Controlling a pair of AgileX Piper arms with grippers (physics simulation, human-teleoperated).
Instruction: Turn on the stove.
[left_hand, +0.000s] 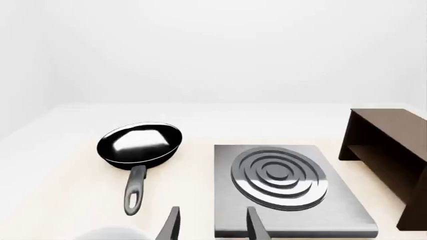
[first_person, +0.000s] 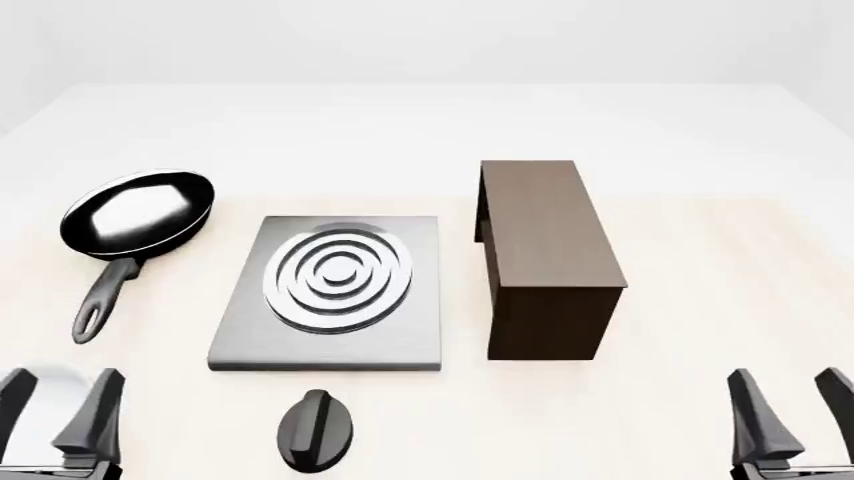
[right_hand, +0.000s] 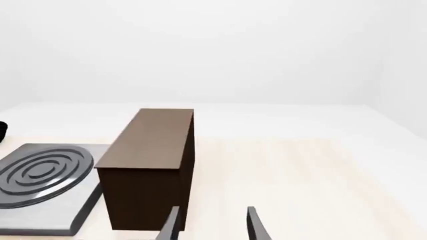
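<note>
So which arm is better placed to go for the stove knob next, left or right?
Probably the left. In the front view the knob sits near the table's front edge, left of centre, closer to the left gripper than to the right gripper. Both are open and hold nothing.

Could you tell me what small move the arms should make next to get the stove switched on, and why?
Probably the left gripper should swing toward the black knob, which lies on the table in front of the stove plate, apart from it and untouched. Both grippers sit open at the near edge; the left looks nearer the knob than the right gripper, and nothing blocks the way.
</note>
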